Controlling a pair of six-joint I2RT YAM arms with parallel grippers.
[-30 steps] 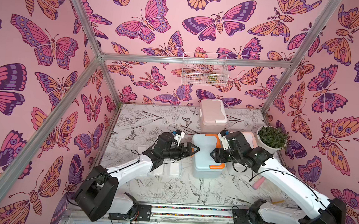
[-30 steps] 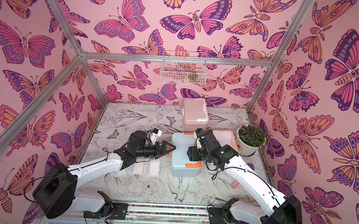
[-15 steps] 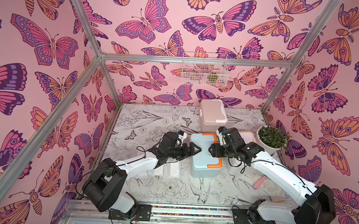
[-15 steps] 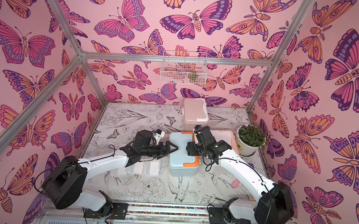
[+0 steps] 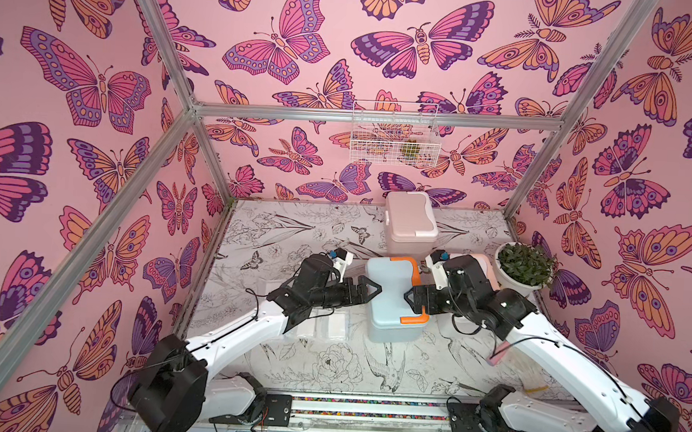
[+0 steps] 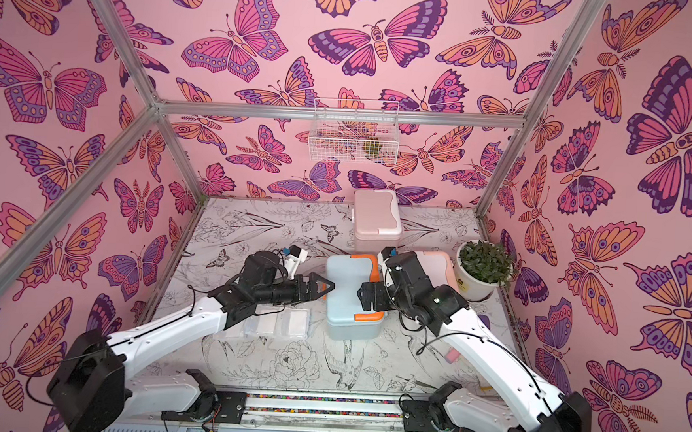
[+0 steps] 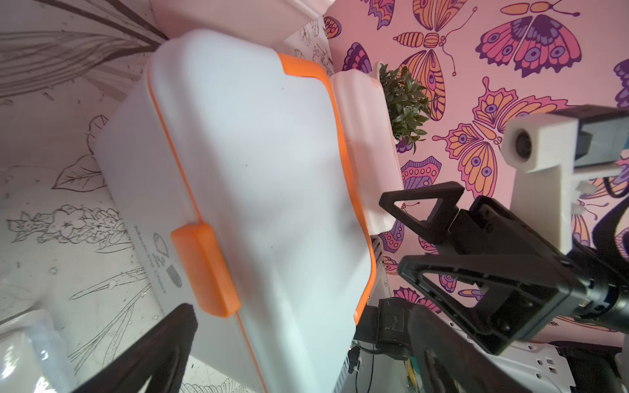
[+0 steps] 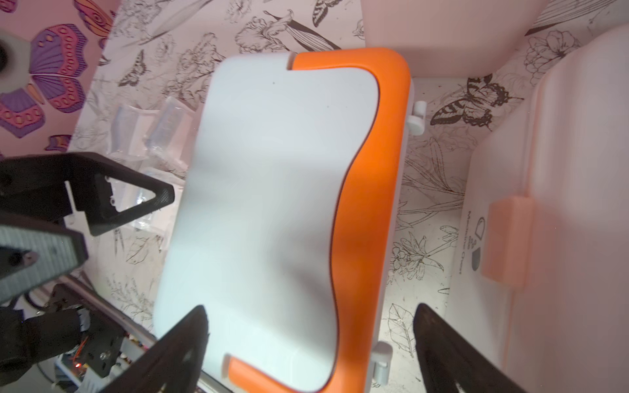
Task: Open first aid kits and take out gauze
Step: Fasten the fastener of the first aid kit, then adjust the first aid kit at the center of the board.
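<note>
We see blue case (image 5: 394,281) shut, mid-tabletop. Left gripper (image 5: 369,289) and right gripper (image 5: 413,300) spread wide, empty, flanking lid. Gauze packets (image 5: 329,326) flat beside case, toward left edge. Case stiff, slick, probably light: we'd lift at orange latch (image 7: 204,268).

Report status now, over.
Left claw open, right claw open, flanking blue-grey first aid kit. Lid shut. Gauze packets on table beside it. No obstruction seen.
</note>
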